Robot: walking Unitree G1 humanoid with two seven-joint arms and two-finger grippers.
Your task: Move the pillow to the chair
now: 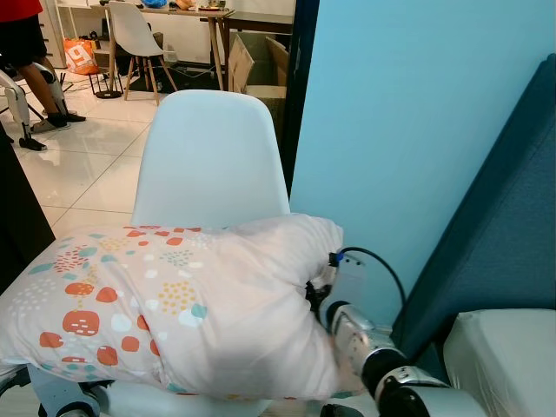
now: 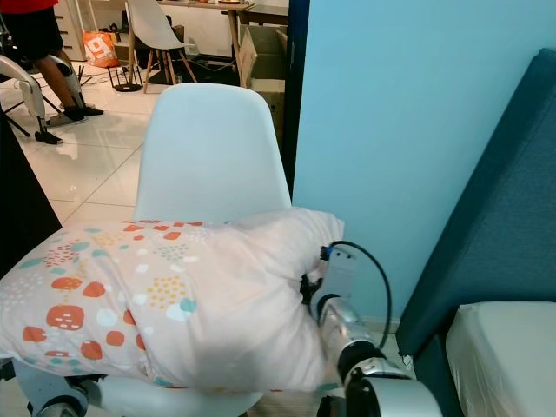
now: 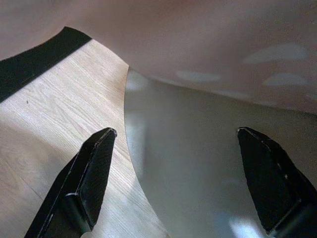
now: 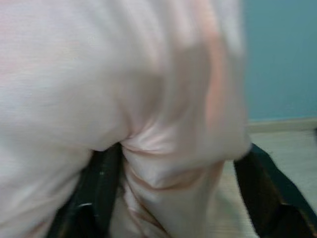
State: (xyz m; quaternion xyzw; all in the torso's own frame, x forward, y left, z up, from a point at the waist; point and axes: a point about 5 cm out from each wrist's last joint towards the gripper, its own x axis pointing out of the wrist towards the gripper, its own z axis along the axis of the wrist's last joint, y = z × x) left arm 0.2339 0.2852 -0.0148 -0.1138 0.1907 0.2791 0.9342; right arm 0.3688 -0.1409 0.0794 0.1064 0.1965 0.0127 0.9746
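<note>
Pillow (image 1: pixel 174 304) on chair (image 1: pixel 213 156), beside blue wall (image 1: pixel 408 130)

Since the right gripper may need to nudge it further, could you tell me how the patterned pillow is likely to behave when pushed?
The soft pink pillow with orange and teal spots probably deforms rather than slides: its fabric bunches around the right gripper. It looks light, draping over the white plastic chair, so its overhanging end might sag or slip.

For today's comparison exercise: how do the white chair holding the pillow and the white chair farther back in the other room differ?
The near chair has a pillow lying on its seat; the far chair has nothing visible on its backrest side. The near chair stands beside the blue wall; the far chair stands by a table. The far chair's wooden legs show; the near chair's are hidden. Both have white moulded shells.
</note>
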